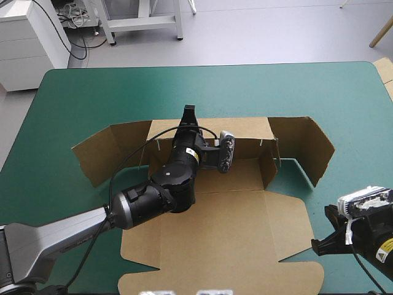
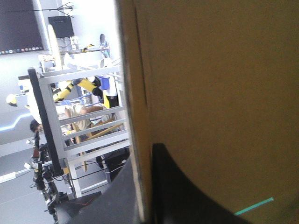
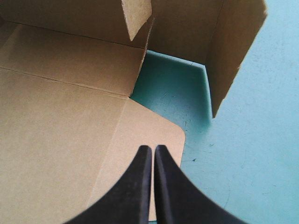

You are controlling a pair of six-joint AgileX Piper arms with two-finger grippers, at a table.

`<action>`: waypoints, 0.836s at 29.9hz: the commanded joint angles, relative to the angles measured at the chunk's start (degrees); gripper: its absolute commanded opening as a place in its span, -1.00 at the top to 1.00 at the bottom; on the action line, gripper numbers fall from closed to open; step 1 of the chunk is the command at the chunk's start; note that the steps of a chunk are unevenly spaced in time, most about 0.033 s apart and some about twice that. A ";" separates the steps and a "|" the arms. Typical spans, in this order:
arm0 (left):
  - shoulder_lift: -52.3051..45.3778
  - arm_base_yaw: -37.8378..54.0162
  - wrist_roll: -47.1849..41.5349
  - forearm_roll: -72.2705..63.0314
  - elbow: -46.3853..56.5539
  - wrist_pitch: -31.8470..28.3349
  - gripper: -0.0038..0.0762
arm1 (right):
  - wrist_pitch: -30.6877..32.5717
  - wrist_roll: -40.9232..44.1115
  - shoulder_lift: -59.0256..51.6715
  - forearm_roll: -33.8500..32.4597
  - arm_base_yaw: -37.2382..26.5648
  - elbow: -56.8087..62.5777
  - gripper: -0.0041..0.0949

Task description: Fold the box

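Centrally, left black-finned end effector [image 1: 188,113] grips raised rear wall of brown cut-board box [image 1: 227,227] — lower right of frame, right end effector [image 1: 317,246] closed, empty, over teal-green bench [image 1: 92,92].

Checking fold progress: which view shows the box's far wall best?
High view: the whole far wall stands raised, left gripper shut on it. Left wrist view shows close brown board and the lab beyond; right wrist view, just its right end.

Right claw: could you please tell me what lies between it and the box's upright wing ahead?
In the right wrist view: the box's flat rounded flap, then bare teal-green cover.
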 commanded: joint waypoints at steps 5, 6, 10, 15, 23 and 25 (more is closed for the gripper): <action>-3.16 -0.53 -12.85 10.05 2.31 -0.79 0.92 | -3.58 -0.19 0.68 -0.19 -0.19 -1.49 0.65; -3.16 -0.53 -13.85 10.20 2.38 -1.21 0.92 | -3.58 -0.19 0.68 -0.19 -0.19 -1.49 0.49; -3.16 -0.53 -14.13 11.40 2.38 -2.52 0.92 | -3.82 1.10 0.68 -0.65 -0.19 -1.49 -0.37; -3.16 -0.53 -16.95 11.60 2.46 -2.52 0.92 | -5.21 5.17 1.46 -0.65 -0.19 -1.49 -0.98; -2.34 -0.53 -19.77 12.40 3.00 -3.83 0.92 | -11.36 6.09 4.28 -0.35 -0.19 -1.70 -0.97; -1.53 -0.53 -19.87 14.10 3.37 -2.87 0.92 | -11.23 7.52 5.78 -0.65 -0.19 -1.70 -0.96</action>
